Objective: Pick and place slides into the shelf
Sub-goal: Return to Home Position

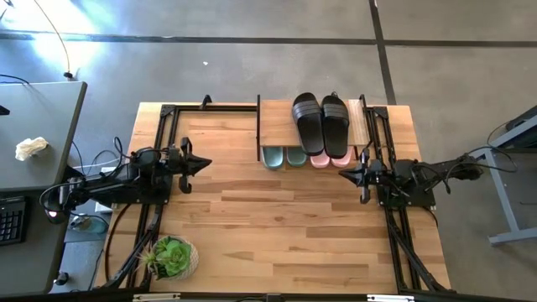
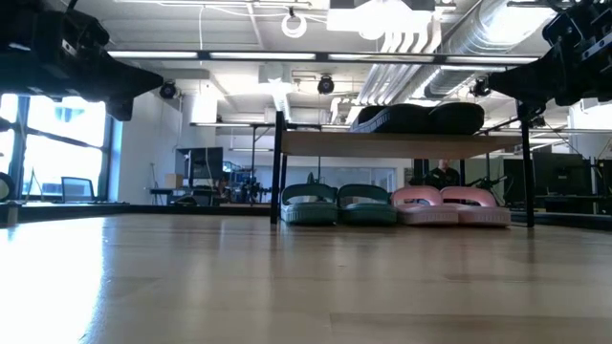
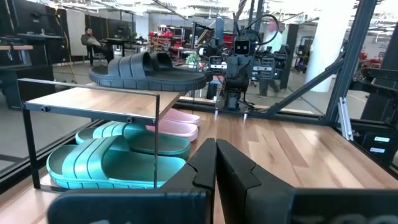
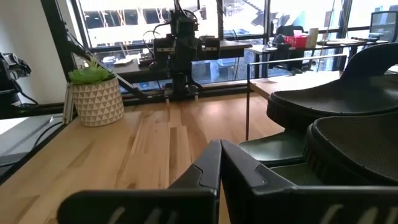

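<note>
Homing is judged the step in hand: left gripper and right gripper are held well apart, fingers closed on nothing. Black pair is seen atop the shelf, green pair and pink pair beneath; only parking is called for.

Two black slides, two green slides, two pink slides, one shelf

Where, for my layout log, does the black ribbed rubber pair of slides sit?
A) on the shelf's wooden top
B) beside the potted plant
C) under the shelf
A: the black ribbed pair lies on the light wooden plank top of the low shelf, with the sage-green pair and the pale pink pair underneath.
</note>
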Motion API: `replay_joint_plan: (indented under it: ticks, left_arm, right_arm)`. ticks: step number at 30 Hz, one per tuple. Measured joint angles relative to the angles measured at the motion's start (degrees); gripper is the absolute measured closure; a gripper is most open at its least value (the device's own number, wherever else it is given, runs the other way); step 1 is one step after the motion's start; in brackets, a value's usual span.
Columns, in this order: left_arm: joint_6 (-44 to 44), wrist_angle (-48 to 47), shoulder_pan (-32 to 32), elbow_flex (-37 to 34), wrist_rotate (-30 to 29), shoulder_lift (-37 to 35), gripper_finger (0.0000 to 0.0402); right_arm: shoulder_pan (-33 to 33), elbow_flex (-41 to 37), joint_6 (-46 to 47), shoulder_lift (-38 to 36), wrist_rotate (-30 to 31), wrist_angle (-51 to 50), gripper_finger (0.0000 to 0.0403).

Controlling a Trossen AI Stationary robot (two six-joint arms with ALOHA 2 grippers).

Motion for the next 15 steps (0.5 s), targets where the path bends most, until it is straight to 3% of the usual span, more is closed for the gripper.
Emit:
replay_joint_plan:
  ticks: [15]
  left_arm:
    - [0.0,0.0,0.0,0.0,0.0,0.0,0.0401]
  right_arm:
    - [0.0,0.0,0.0,0.0,0.0,0.0,0.0402]
